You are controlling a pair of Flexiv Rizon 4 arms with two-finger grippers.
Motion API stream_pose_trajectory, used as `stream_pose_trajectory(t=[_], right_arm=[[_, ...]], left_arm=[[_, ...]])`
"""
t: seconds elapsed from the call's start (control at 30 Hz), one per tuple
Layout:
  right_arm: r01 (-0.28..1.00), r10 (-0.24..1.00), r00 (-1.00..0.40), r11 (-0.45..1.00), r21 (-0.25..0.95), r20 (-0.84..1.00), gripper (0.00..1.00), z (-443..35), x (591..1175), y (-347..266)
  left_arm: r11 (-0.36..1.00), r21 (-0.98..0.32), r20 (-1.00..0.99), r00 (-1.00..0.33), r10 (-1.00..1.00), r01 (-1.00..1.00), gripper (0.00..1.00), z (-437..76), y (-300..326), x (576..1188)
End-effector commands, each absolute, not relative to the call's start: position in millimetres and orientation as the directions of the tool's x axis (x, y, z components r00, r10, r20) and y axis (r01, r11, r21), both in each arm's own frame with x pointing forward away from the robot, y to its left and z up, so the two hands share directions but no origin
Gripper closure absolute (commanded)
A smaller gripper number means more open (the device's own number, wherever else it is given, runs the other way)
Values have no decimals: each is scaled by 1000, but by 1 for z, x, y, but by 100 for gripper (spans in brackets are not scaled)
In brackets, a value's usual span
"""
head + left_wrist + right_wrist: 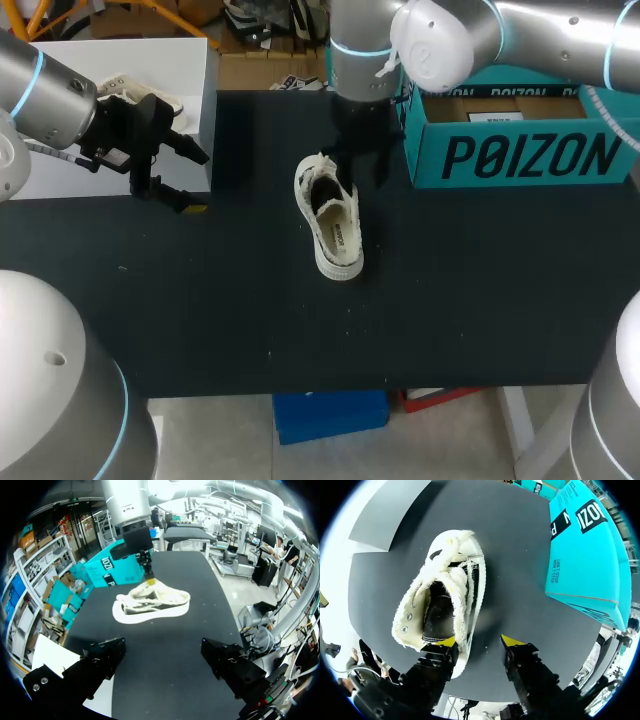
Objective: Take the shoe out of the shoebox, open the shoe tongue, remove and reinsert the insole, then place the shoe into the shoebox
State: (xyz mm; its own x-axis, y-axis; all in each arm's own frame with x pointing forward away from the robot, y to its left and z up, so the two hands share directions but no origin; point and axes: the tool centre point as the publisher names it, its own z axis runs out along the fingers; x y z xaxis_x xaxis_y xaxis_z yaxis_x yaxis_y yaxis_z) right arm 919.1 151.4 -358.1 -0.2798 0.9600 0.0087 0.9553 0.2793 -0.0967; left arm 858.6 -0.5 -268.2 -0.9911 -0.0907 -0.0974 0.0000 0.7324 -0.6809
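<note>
Right wrist view shows the right gripper (479,641) spread, one yellow tip at the rim of the shoe (442,600), the other off it. The head view dimly shows that too. The shoe lies on the table (450,300) beside the shoebox (520,140); the left gripper (192,178) gapes empty, well apart.

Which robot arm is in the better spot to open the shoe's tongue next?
Right, probably. The right tool hangs open right at the shoe, while the left tool sits open far off to the side.
</note>
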Motion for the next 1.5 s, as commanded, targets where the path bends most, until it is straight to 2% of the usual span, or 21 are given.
stream_pose_trajectory(t=[0.03, 0.87, 0.93, 0.97, 1.0, 1.03, 1.5], right_arm=[[954, 960, -280, 280, -111, 14, 52, -369, 925, 156], [954, 963, -269, 265, -138, -11, 55, -403, 915, 162], [955, 964, -265, 262, -138, -11, 58, -404, 914, 162], [955, 964, -264, 260, -139, -11, 65, -404, 913, 161], [956, 965, -263, 259, -139, -12, 88, -405, 912, 161], [955, 965, -263, 260, -140, -3, 100, -406, 912, 161], [953, 964, -265, 264, -145, 12, 100, -407, 911, 161]], left_arm=[[732, -681, -103, -990, -93, 2, 0, -270, -1, 857], [732, -681, -103, -990, -93, 2, 0, -270, -1, 857], [732, -681, -103, -990, -93, 2, 0, -270, -1, 857], [732, -681, -103, -990, -93, 2, 0, -270, -1, 857], [732, -681, -103, -990, -93, 2, 0, -270, -1, 857], [732, -681, -103, -990, -93, 2, 0, -270, -1, 857], [732, -681, -103, -990, -93, 2, 0, -270, -1, 857]])
